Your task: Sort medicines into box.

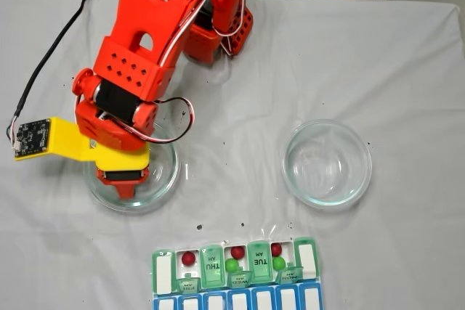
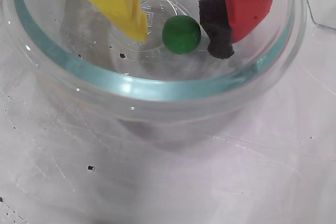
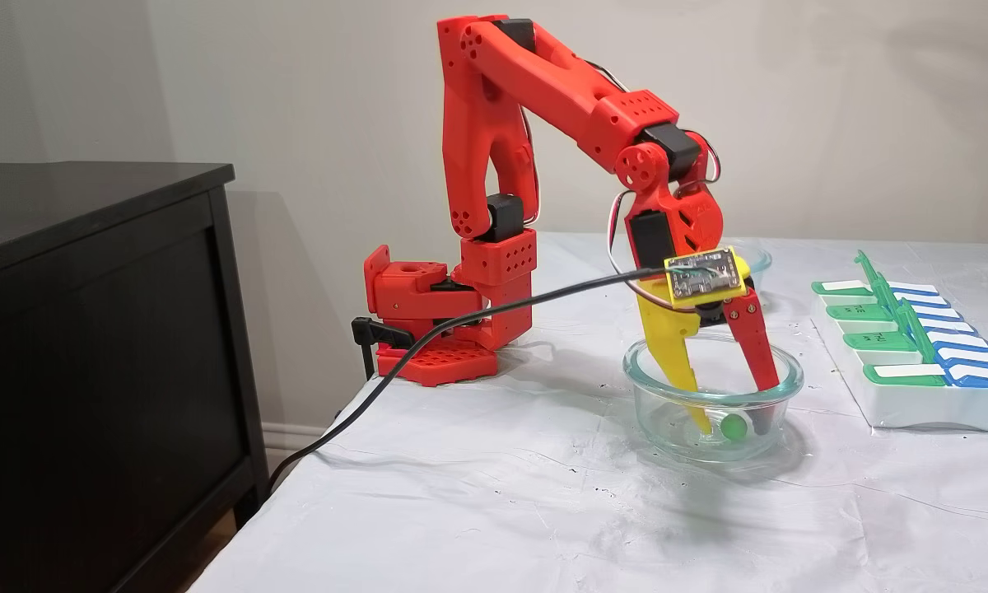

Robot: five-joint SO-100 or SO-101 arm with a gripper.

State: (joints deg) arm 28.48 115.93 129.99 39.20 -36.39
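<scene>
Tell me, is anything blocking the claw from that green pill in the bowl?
Nothing visible does. The green pill lies on the bowl's floor, between the open gripper's yellow and red fingers, with clear gaps either side.

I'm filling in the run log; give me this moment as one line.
gripper: open, in dish | green pill: between fingers, ungripped | box: three red, two green pills

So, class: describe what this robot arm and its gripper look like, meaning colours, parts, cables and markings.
The arm is bright red plastic with black motor blocks at its joints and rows of small holes in some links. The gripper has one yellow finger and one red finger tipped with a black foam pad. A yellow bracket carries a small bare circuit board; a black cable trails from it.
</scene>
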